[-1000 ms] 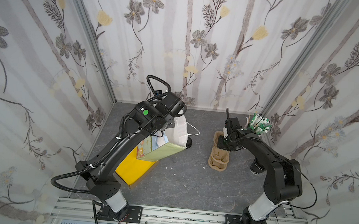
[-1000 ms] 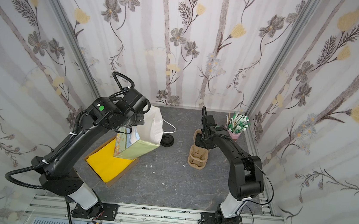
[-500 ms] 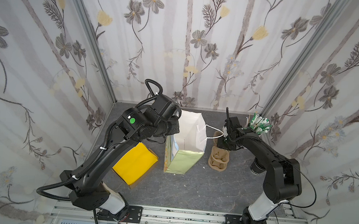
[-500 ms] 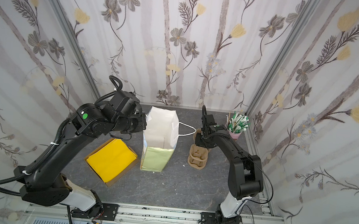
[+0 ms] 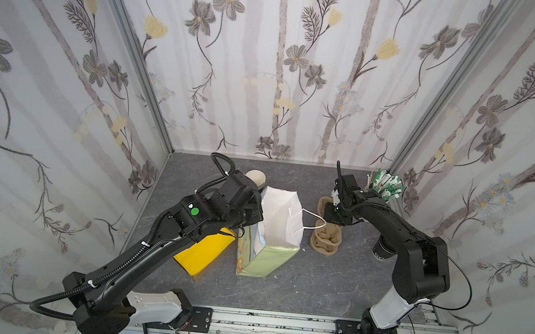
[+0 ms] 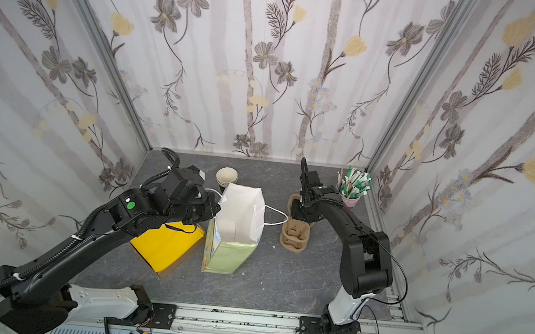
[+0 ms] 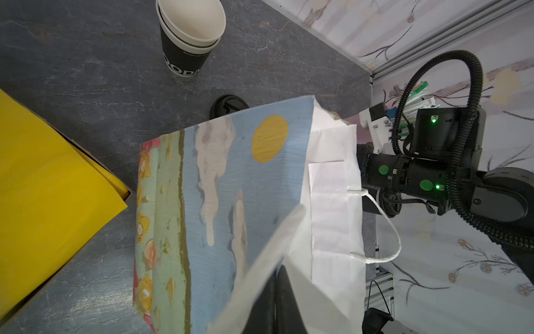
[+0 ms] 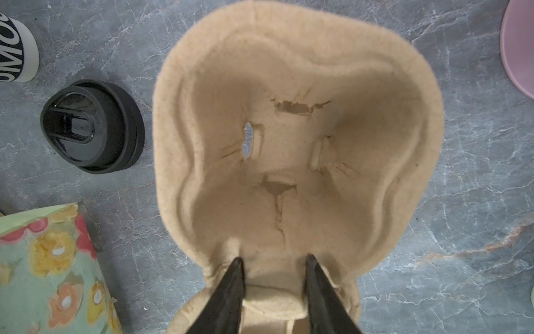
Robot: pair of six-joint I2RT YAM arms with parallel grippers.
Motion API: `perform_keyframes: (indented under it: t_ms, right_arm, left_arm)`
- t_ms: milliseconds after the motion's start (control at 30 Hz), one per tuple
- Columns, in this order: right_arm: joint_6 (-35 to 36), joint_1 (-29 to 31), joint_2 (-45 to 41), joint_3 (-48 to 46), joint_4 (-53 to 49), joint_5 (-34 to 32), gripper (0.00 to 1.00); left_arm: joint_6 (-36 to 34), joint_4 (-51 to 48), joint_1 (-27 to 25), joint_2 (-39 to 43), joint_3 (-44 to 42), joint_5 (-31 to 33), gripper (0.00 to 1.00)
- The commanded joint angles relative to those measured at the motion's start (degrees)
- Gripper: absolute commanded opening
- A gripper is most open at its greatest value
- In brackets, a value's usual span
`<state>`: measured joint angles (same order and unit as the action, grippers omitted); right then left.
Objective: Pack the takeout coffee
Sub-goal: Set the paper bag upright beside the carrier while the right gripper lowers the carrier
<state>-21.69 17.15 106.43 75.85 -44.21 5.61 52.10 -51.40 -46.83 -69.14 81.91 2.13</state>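
Fingers of L gripper (image 7: pixel 276 286) clenched on bag (image 5: pixel 270 258) rim; R gripper (image 8: pixel 273 257) pinches pulp carrier (image 8: pixel 289 72) mid-bridge. Coffee cup (image 5: pixel 381 252) stands by R arm (image 5: pixel 397 234), half hidden. Prob. light, thin-walled, dents easy: take mid-body, gently.

Robot lab booth: floral backdrop panels (image 5: pixel 268 74), aluminium rail (image 5: pixel 277 324), grey tabletop (image 5: pixel 315 286).

The stacked black paper cups (image 7: pixel 189 43), at the far side of the table left of centre, bear large white capitals cut off by the curve. "ODM" is legible, and above it runs a small white line beginning "Breeze you". The lone black cup (image 5: pixel 381 252) at the right has white lettering too small to read.
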Motion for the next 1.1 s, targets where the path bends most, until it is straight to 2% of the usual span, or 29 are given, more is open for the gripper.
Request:
perform_keyframes:
  t_ms: [0,133,333,367,433,467,667,767,900,1067]
  right_arm:
    - [-1.8,0.1,-0.6,0.8,-1.4,-1.7,0.36]
    - [-4.1,1.2,-1.9,1.9,-3.8,-2.9,0.36]
    - [-7.5,3.4,-4.2,3.1,-7.3,-4.5,0.36]
    - [-8.2,3.6,-4.5,3.1,-7.8,-4.7,0.36]
    - [-9.5,4.4,-5.3,3.3,-8.6,-5.3,0.36]
    - [-10.0,4.9,-5.6,3.2,-9.0,-5.6,0.36]
    - [-11.9,6.1,-7.3,3.8,-10.5,-5.8,0.36]
    - [-10.8,6.2,-7.8,4.9,-11.7,-6.2,0.36]
    - [-8.6,6.1,-8.0,6.2,-13.1,-6.7,0.36]
    - [-5.6,6.1,-9.4,4.7,-13.2,-7.1,0.36]
  left_arm:
    - [1.1,4.6,0.0,1.0,-1.9,0.1,0.0]
    - [1.3,4.8,0.0,3.2,-4.5,-0.5,0.0]
    - [2.8,4.9,0.1,8.1,-10.8,2.3,0.0]
    - [2.6,4.9,0.2,8.7,-11.6,2.3,0.03]
    - [2.4,4.9,0.2,9.8,-13.1,2.0,0.16]
    - [2.3,5.0,0.3,10.3,-13.9,1.9,0.18]
    - [0.4,5.0,1.3,12.5,-17.3,0.0,0.22]
    - [-0.3,4.9,1.7,12.5,-18.1,-1.5,0.17]
    - [0.7,5.0,1.6,11.8,-18.6,-2.2,0.0]
    - [3.8,5.0,1.5,11.0,-18.3,-1.6,0.0]
